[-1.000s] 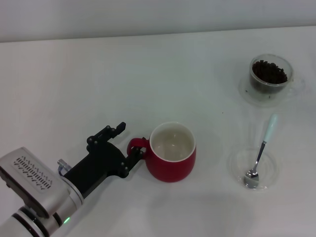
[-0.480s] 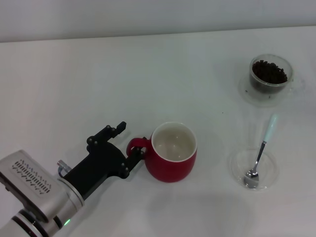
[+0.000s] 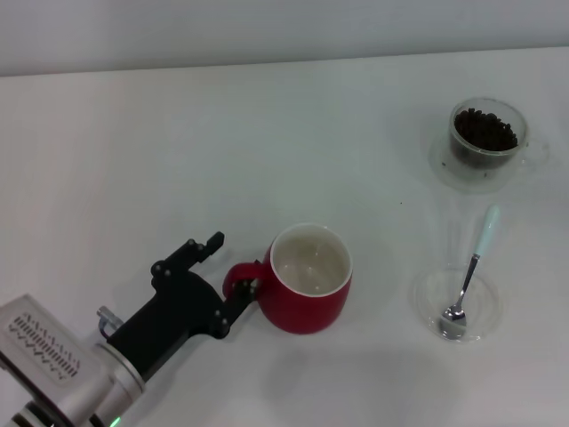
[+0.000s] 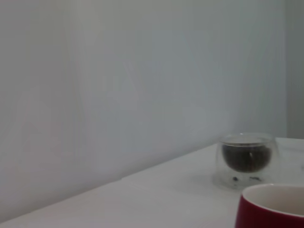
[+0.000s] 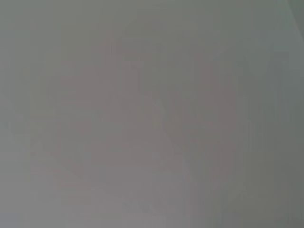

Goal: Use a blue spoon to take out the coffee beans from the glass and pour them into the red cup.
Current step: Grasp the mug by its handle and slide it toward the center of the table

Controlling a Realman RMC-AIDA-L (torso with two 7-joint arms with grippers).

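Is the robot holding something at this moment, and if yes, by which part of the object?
The left gripper has its fingers at the loop handle of the red cup, but whether they grip it cannot be told. The right gripper is not in view.

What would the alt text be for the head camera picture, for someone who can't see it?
A black robot left hand is at the loop handle of a red cup on a white table. To the right, a blue spoon rests with its bowl in a shallow clear dish; beyond it stands a glass of coffee beans.
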